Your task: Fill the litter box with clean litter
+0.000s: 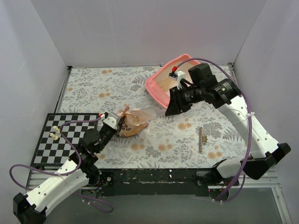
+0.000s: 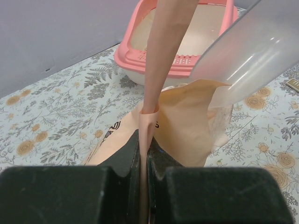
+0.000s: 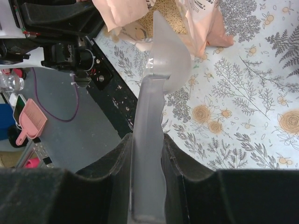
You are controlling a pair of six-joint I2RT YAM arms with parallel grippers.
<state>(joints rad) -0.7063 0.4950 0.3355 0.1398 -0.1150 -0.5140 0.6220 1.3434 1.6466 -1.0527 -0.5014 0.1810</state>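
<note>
The pink litter box (image 1: pixel 158 88) stands at the back right, with a thin patch of tan litter (image 1: pixel 166 83) inside; it also shows in the left wrist view (image 2: pixel 180 65). An orange-peach bag (image 1: pixel 133 123) lies open mid-table, with litter granules (image 3: pixel 161 16) showing in its mouth. My left gripper (image 1: pixel 116 122) is shut on the bag's edge (image 2: pixel 156 70) and holds it up. My right gripper (image 1: pixel 169 108) is shut on the handle of a clear scoop (image 3: pixel 168 60), whose bowl points into the bag's mouth (image 1: pixel 150 112).
A black-and-white checkerboard (image 1: pixel 60 137) with small white pieces (image 1: pixel 55 132) lies at the front left. A small brown strip (image 1: pixel 201 139) lies on the floral mat at the front right. White walls close in the sides and back.
</note>
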